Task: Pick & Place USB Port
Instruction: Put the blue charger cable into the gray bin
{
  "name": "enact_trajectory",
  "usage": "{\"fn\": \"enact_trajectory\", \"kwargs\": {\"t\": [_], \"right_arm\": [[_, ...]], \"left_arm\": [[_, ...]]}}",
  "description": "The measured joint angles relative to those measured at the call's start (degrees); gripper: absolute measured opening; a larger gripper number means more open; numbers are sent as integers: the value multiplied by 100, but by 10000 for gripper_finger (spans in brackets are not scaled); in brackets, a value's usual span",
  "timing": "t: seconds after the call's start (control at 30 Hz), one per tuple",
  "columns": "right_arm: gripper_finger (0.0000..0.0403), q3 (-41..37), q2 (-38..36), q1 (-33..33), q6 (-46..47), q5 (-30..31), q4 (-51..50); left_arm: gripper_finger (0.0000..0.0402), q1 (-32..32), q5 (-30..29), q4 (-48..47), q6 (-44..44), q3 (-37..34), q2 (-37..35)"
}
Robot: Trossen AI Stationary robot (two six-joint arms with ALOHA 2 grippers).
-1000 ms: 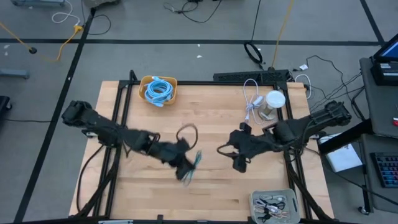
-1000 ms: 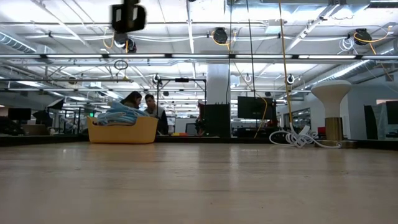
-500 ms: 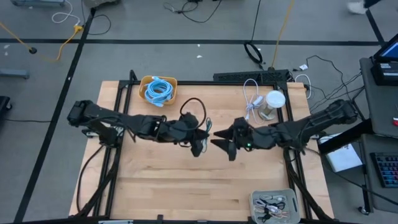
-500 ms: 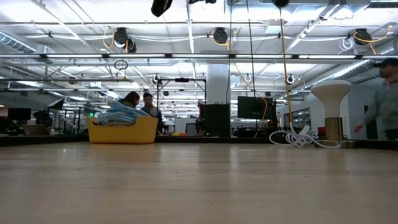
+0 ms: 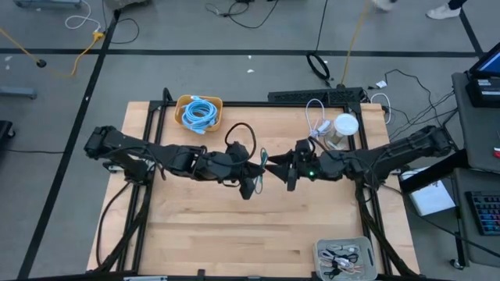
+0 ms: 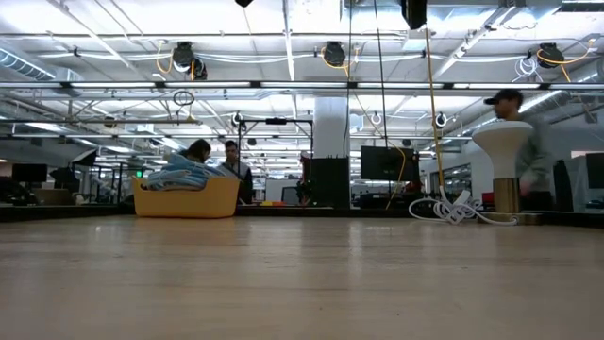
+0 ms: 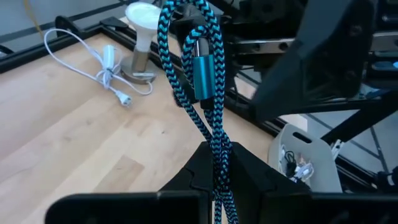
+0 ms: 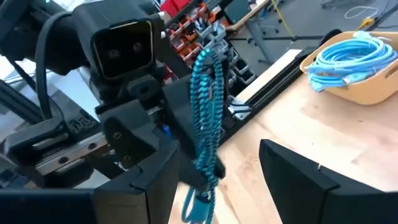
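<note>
While my left gripper pinches the teal braided cable mid-desk, my right gripper is half open opposite.

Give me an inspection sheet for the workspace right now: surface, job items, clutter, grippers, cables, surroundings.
Surface: wooden table, bare in the middle.
Job's things: blue braided USB cable held up above the table; yellow basket of blue cables at the far edge.
Clutter: white lamp; white tray of small parts at the near edge.
Grippers: left gripper shut on the USB cable; right gripper open, facing it, fingertips just short of the cable.
Cables: white cord beside the lamp.
Surroundings: people beyond the table.
</note>
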Motion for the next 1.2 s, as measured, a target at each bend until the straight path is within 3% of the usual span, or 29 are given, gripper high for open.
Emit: {"fn": "enact_trajectory", "kwargs": {"t": [0.53,0.73,1.1,1.2], "right_arm": [[202,-4,181,-352,-254,-714,843],[151,-4,386,-355,-145,-1006,1024],[30,-4,410,-355,-376,-1012,1097],[14,-4,410,-353,-445,-1013,1101]], "left_arm": [[28,86,307,308,29,1,-2],[28,120,320,322,52,1,-2],[28,122,367,314,44,1,-6],[28,120,453,310,42,1,-9]]}}
